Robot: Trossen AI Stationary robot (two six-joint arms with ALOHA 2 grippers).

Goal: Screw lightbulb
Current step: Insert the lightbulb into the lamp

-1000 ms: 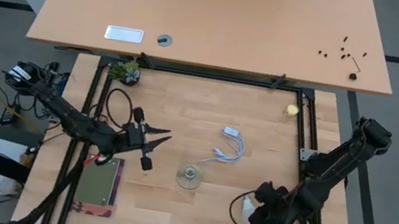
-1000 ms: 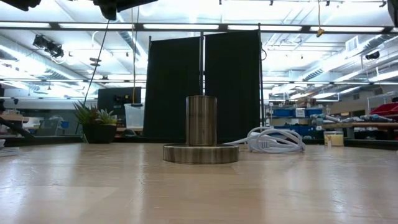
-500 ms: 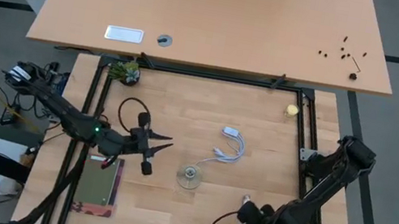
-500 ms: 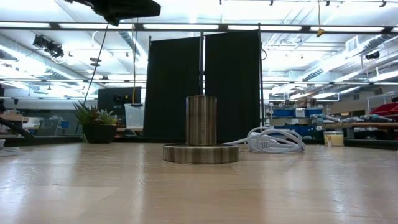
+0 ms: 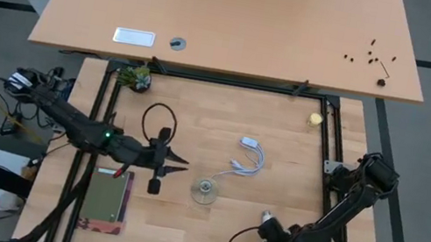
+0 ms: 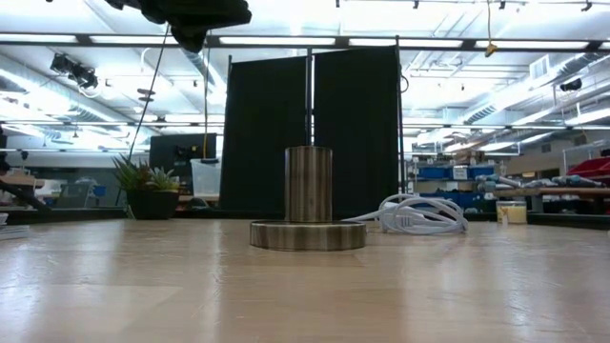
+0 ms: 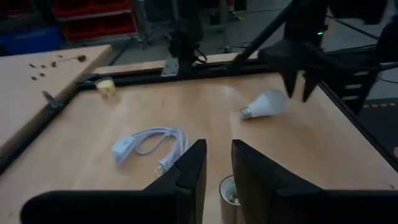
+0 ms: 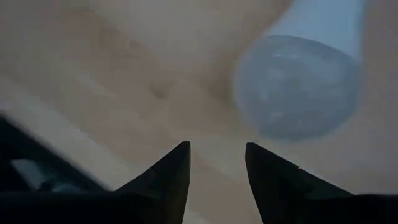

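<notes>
The lightbulb (image 7: pixel 266 104) lies on its side on the table (image 5: pixel 222 131), near my right front corner, its pale screw base (image 7: pixel 246 112) pointing toward the table's middle. My right gripper (image 8: pixel 216 163) hangs just above it with fingers (image 8: pixel 170 168) parted a little and nothing between them; in my right wrist view the frosted globe (image 8: pixel 298 87) sits off to one side of the gap, not centred. That is my first worry: if I drop straight down from here, one finger may land on the rounded glass and nudge it, and a bulb lying on its side rolls freely (the table edge and frame rail (image 5: pixel 333 173) are close by).

The second risk is the grip itself. The gap looks narrow against the globe, so I judge I must open wider before descending, or I will push the bulb away instead of straddling it. Squeezing smooth glass too far toward its taper could also let it squirt out.

The socket (image 5: pixel 204 192) stands well apart, near the table's centre, with the white cord (image 5: pixel 249 160) coiled just beyond it. My left gripper (image 7: pixel 214 169) hovers beside the socket, fingers slightly apart and empty. If the socket is not steadied, a tilted bulb could cross-thread or simply spin the socket base round.
</notes>
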